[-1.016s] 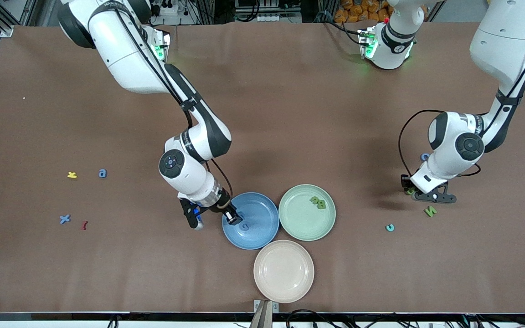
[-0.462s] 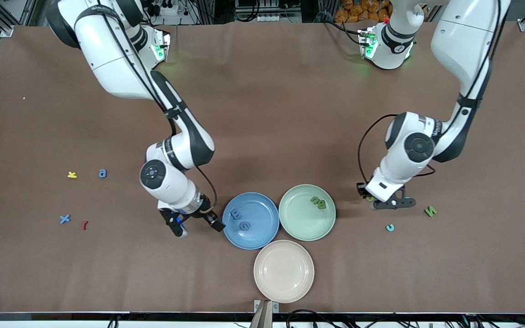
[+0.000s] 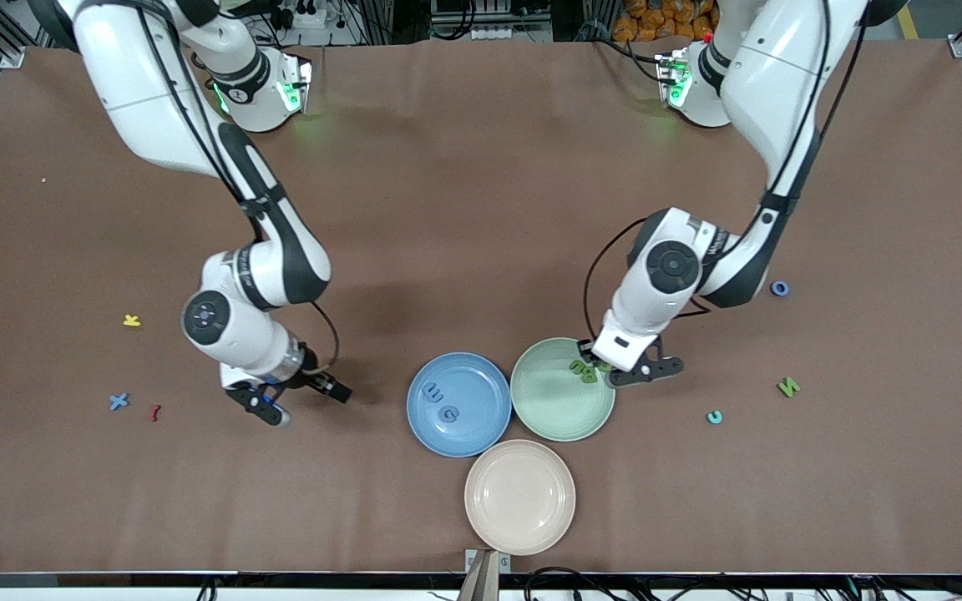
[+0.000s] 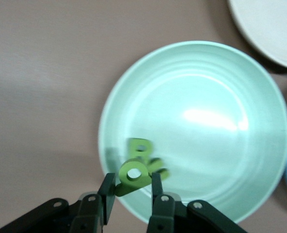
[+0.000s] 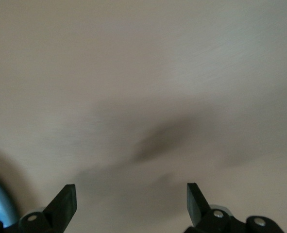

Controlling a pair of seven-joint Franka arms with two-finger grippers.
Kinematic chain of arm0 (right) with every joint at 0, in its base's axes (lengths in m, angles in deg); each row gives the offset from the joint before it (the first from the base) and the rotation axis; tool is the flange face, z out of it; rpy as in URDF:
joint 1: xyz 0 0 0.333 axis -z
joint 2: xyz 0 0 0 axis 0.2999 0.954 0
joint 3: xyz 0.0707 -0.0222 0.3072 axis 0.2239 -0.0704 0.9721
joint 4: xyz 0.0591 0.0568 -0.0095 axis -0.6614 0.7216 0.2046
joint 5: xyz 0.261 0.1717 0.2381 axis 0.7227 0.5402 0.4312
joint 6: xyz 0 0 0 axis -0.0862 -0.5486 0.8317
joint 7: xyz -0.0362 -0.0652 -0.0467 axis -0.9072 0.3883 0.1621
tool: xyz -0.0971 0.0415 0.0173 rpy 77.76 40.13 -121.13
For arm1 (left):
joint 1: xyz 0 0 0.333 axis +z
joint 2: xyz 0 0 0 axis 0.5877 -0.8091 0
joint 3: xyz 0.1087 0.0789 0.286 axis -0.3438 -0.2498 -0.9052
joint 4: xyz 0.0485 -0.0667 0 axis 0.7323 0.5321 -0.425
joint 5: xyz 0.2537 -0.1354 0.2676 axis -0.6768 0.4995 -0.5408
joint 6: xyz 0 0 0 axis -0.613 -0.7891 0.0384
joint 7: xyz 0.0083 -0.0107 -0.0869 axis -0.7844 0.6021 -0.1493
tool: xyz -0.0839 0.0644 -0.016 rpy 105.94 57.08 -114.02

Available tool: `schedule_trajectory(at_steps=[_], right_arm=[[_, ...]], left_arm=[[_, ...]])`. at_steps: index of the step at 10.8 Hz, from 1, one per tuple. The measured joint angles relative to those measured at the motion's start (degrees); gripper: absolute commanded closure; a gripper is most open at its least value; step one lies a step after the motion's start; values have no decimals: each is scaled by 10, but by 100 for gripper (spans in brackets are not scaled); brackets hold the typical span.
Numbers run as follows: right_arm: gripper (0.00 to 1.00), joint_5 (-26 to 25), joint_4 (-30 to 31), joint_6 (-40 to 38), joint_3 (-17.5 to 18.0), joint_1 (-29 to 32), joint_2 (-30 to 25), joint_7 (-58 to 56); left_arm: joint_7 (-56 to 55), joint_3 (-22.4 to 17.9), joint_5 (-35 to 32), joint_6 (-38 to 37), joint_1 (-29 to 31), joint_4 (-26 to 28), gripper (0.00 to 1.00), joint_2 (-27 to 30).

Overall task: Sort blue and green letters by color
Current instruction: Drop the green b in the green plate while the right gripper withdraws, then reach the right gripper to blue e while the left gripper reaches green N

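My left gripper (image 3: 605, 368) is shut on an olive-green letter (image 4: 132, 174) and holds it over the rim of the green plate (image 3: 556, 411), also seen in the left wrist view (image 4: 206, 121). Two green letters (image 3: 584, 371) lie in that plate. My right gripper (image 3: 307, 403) is open and empty over bare table beside the blue plate (image 3: 481, 421), which holds two blue letters (image 3: 432, 390). A blue x (image 3: 118, 401) lies toward the right arm's end. A blue o (image 3: 779, 288) and a green N (image 3: 788, 386) lie toward the left arm's end.
An empty beige plate (image 3: 519, 497) stands nearest the front camera. A yellow letter (image 3: 132, 320) and a dark red letter (image 3: 154, 411) lie near the blue x. A teal letter (image 3: 714, 416) lies near the green N.
My right gripper left a blue letter in the blue plate and moved away toward its own end. My left gripper carried the green letter from its end to over the green plate.
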Motion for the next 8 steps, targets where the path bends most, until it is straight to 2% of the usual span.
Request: schedule_trajectory(at_steps=[1,2,5,8], right_arm=[[0,-22,36,-3,-10,10,-26,-48],[0,-45,71,-3,-20,22,-49,-93],[0,-60,141,-3,-37,62,-80,-248],[0,-63,165,-19,-42,102,-82,-391]], left_arm=[[-16,0,6,0,-13,-19,58,-13],[-25,-1,10,0,-20,-35,1,-23],[-23,-7,9,-1,-21,-49,0,-32],[32,-11,-5,-45,-3,-49,0,-27]])
